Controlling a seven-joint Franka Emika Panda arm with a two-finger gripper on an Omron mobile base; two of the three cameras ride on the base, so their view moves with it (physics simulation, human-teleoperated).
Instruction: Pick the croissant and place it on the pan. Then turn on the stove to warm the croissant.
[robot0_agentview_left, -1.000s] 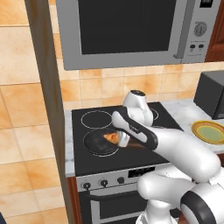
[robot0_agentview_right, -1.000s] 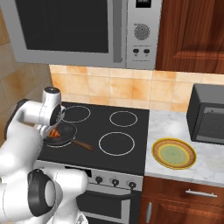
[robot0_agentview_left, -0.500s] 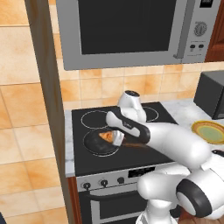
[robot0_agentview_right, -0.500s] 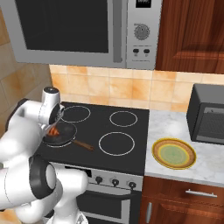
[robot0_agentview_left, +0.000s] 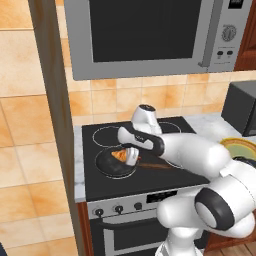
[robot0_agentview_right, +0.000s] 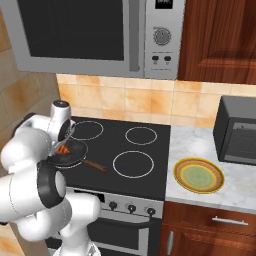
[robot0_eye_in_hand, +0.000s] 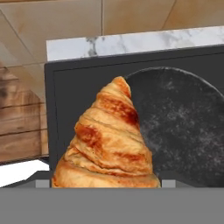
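Note:
The golden croissant (robot0_agentview_left: 119, 155) hangs just over the dark pan (robot0_agentview_left: 111, 166), with my gripper (robot0_agentview_left: 129, 156) shut on it. The pan sits on the front left burner of the black stove (robot0_agentview_left: 165, 182), and its wooden handle (robot0_agentview_left: 154, 165) points right. From the right base view the croissant (robot0_agentview_right: 63, 148) hovers over the pan (robot0_agentview_right: 70, 156) under the gripper (robot0_agentview_right: 65, 144). In the hand view the croissant (robot0_eye_in_hand: 109, 140) rises large between the jaws, covering the left part of the pan (robot0_eye_in_hand: 183, 122). Small black knobs (robot0_agentview_right: 131, 207) line the stove's front panel.
A yellow-green rimmed plate (robot0_agentview_right: 198, 175) lies on the marble counter right of the stove. A dark box-shaped appliance (robot0_agentview_right: 240, 135) stands behind it. A grey microwave (robot0_agentview_left: 150, 35) hangs above the cooktop. A wooden panel (robot0_agentview_left: 55, 100) stands at the stove's left.
The gripper has carried the croissant a little to the left over the pan. Its jaws have kept the same width.

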